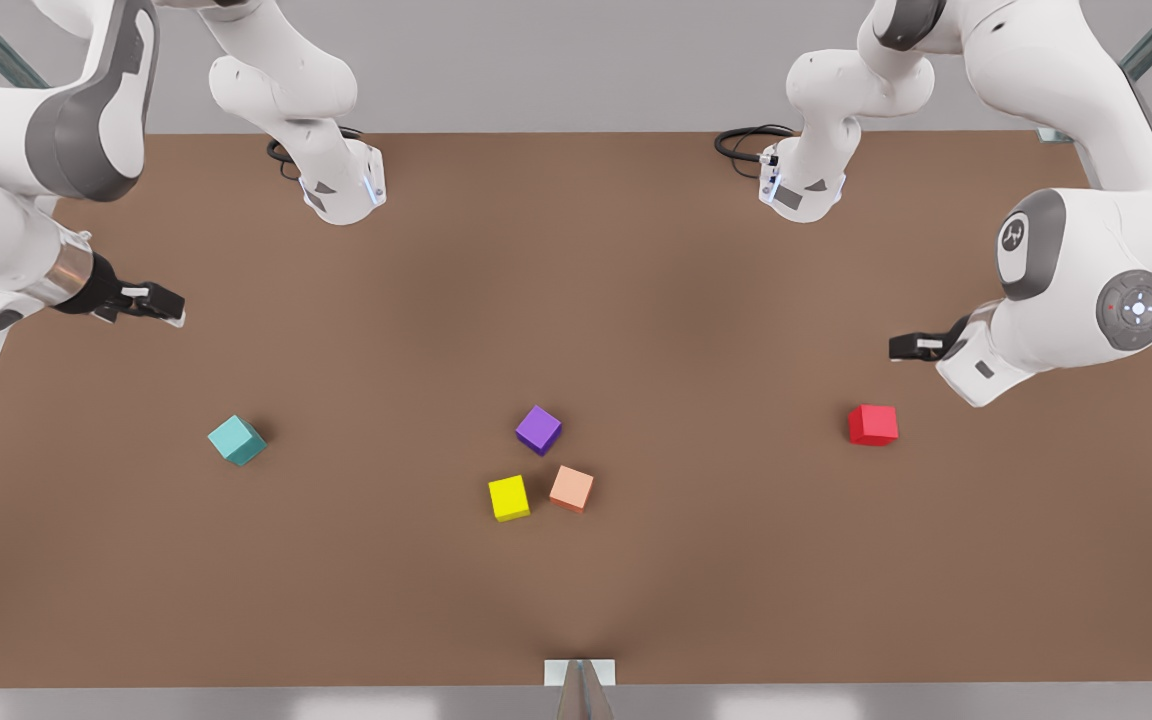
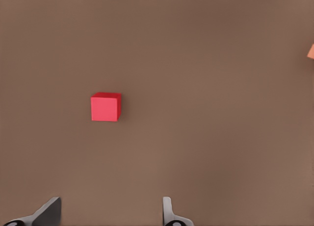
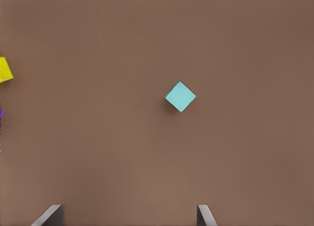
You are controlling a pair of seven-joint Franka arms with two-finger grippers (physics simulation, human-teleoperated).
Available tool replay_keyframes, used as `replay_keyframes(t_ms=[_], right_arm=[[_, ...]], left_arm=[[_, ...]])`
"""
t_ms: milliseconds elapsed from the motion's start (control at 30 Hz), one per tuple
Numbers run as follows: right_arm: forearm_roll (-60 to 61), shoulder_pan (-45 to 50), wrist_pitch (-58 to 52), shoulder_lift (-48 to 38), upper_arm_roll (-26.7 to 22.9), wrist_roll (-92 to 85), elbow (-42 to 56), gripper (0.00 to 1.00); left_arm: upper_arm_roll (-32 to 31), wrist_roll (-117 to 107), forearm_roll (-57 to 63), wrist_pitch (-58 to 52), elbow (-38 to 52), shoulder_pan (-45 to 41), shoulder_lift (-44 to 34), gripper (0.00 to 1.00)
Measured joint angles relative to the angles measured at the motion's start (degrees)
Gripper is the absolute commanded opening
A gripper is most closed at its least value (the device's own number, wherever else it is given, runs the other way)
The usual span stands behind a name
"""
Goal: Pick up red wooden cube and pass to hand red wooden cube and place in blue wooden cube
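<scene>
Your left gripper [image 1: 904, 347] is hanging above the worktop [image 1: 696, 560] near its edge on the front view's right, and its fingers [image 2: 169, 213] are standing spread apart with nothing between them. The red wooden cube [image 1: 873, 424] is sitting flat on the worktop near that same edge, just beside the gripper but apart from it; in the left wrist view the cube [image 2: 105, 107] is lying ahead of the two fingertips, clear of the gap and touching neither finger. Your right gripper [image 1: 168, 302] is waiting over the opposite edge, on the front view's left, and its fingers [image 3: 205, 216] are also standing wide with nothing held. The blue wooden cube [image 1: 236, 440] is resting on the worktop near that edge, turned cornerwise, and in the right wrist view it [image 3: 180, 96] is lying well ahead of the fingertips. Toward the middle of the worktop you are seeing a purple cube [image 1: 538, 429], a yellow cube [image 1: 508, 497] and a peach-orange cube [image 1: 571, 488] grouped close together, none touching another. None of the cube faces is carrying readable writing; the arm on the front view's right is bearing a small round emblem [image 1: 1013, 236] too small to read.
</scene>
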Motion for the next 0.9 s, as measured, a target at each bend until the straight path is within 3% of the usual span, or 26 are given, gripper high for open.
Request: replay_keyframes(t_ms=[100,233,367,567,900], right_arm=[[-0.07,1.68,0.29,0.38,-0.04,-0.14,-0.42,1.0],[-0.12,2.11,0.68,0.9,-0.04,-0.31,-1.14,1.0],[-0.13,0.94,0.88,1.1,-0.09,-0.8,-1.66,1.0],[-0.14,0.63,1.05,1.15,-0.06,-1.43,-1.69,1.0],[-0.07,1.19,1.18,0.16,-0.05,-2.14,-2.16,1.0]], left_arm=[[1.65,-0.08,-0.12,2.98,-4.34,-0.51,0.63,1.0],[3.47,-0.12,-0.26,18.52,-19.96,0.47,6.57,1.0],[3.6,0.48,-0.38,33.84,-27.45,1.7,10.52,1.0],[4.1,3.73,-0.28,46.03,-31.53,2.57,11.25,1.0],[4.13,10.39,-0.21,49.34,-32.78,2.47,11.72,1.0]])
